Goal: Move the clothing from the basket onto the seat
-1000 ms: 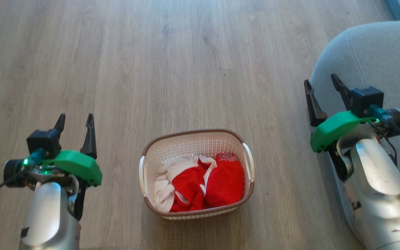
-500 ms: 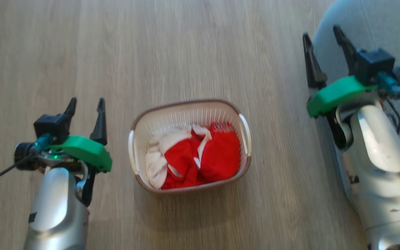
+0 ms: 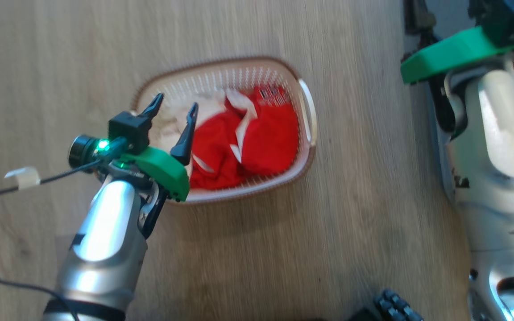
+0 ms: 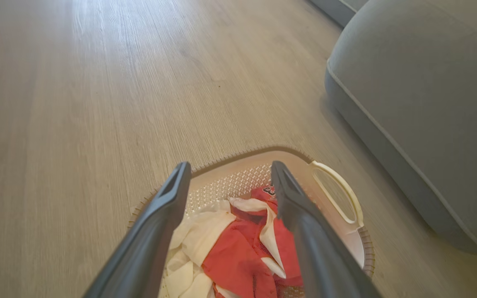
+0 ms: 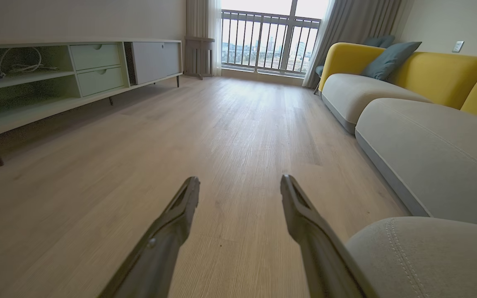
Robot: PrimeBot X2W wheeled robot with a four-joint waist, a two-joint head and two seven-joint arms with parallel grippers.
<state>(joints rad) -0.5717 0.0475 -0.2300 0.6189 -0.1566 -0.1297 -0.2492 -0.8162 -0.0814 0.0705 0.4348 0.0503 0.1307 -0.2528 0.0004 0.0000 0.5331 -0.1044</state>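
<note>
Head view gives us the clothing (image 3: 261,138) bunched in the basket (image 3: 221,63) on the floor (image 3: 373,200), with the left claw (image 3: 176,100) spread wide and empty over its white end. We judge the fabric light, limp and apt to trail, so we would pinch a raised red fold near the middle. The right claw (image 5: 239,178) stands wide too, beside the seat (image 5: 429,256).

I can't read any text from here. The clothing (image 3: 266,133) carries a small patch of print on its red piece, at the far end of the basket (image 3: 307,109), but it's too blurred and small for me to make out.
</note>
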